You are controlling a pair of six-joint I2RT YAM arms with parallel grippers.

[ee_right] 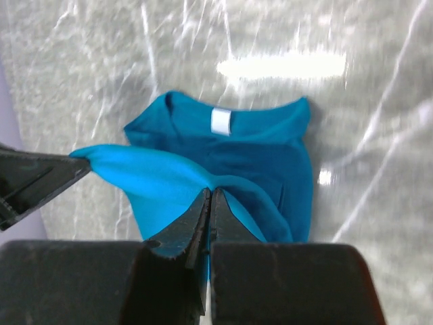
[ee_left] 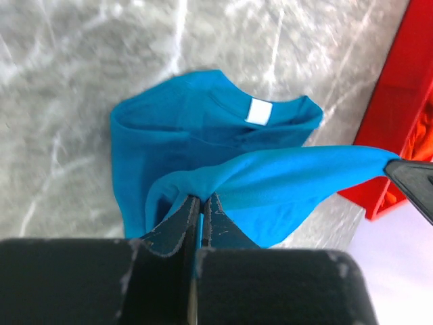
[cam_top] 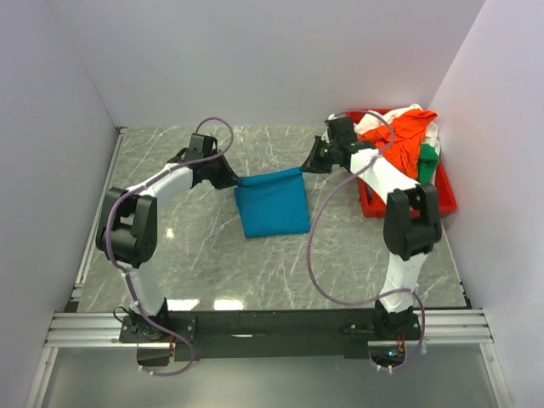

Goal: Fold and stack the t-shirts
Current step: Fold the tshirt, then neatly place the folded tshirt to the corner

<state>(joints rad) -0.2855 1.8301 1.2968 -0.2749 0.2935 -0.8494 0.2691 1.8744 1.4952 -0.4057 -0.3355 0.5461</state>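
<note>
SURFACE: grey marble-patterned table (cam_top: 212,255) is carrying two items | ITEM 1: teal-blue t-shirt (cam_top: 272,212) is lying near the centre, its near part with the collar and white label resting flat on the table, its far edge hanging raised | ITEM 2: red tray (cam_top: 449,197) is sitting at the far right, beside the right wall, apart from the shirt

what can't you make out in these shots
- Top view: the right arm covers part of the tray, so its shirts cannot be counted.
- Left wrist view: the right edge cuts off most of the tray.
- Wrist views: print on the teal shirt's label is too small and blurred.
- Wrist views: how much cloth the left gripper and right gripper pinch is hidden inside their shut grip.
</note>
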